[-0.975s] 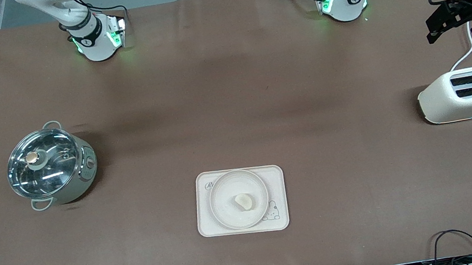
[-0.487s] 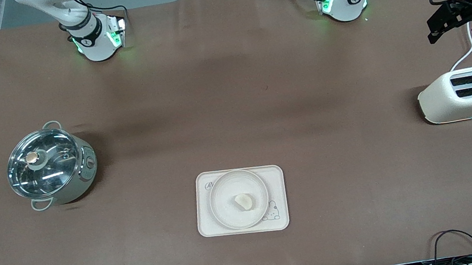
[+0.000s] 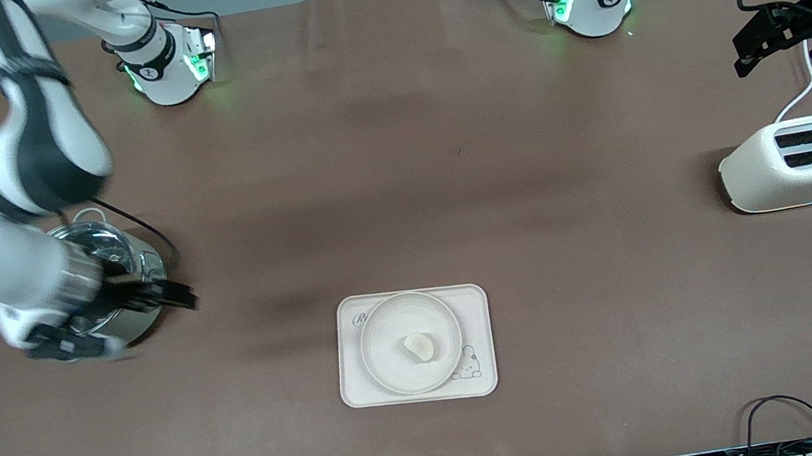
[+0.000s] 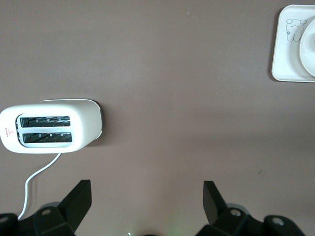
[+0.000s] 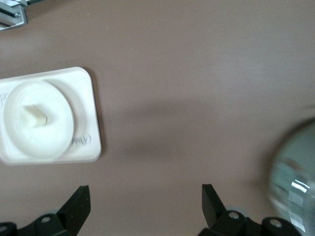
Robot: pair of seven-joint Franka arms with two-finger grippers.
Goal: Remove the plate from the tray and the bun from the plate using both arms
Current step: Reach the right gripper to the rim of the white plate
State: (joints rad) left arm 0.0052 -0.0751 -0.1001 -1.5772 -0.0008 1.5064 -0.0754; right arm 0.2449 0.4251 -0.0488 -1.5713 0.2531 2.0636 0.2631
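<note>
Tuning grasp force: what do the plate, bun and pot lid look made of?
Plate: matte cream, probably plastic or melamine; no glare, same tone as the tray.
Bun: pale, dull, looks like soft dough or a foam replica.
Pot lid: likely glass, reflective, mostly hidden by the right arm.

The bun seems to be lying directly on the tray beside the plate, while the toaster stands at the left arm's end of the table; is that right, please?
Not quite: the bun lies on the plate, which sits on the tray, as the front view shows. The toaster does stand at the left arm's end.
</note>
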